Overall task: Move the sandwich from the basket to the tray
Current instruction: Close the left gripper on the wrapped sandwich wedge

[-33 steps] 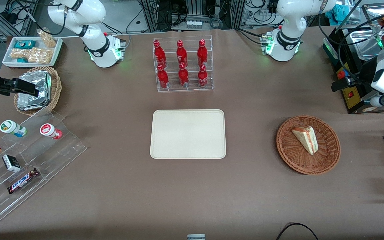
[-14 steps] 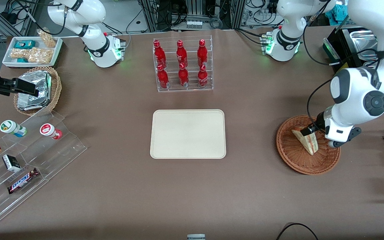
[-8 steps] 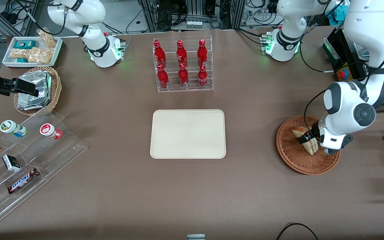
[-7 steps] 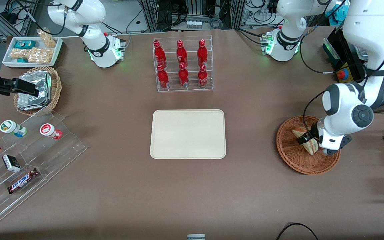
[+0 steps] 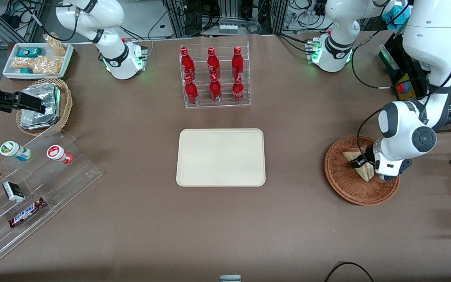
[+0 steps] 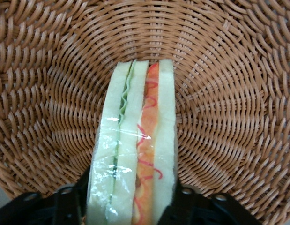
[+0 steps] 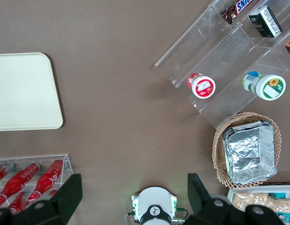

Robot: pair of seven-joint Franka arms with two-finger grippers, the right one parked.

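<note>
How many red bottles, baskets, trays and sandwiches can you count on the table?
Red bottles: 6
Baskets: 2, the basket under the gripper and the tan basket
Trays: 2, the tray and the white tray
Sandwiches: 1, the sandwich
Total: 11

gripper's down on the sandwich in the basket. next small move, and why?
Probably finish closing the grip. The gripper sits low in the wicker basket with a finger on each side of the sandwich, seemingly pressed against the bread, and the cream tray has nothing on it. The sandwich needs a firm hold before it is lifted out of the basket.
</note>
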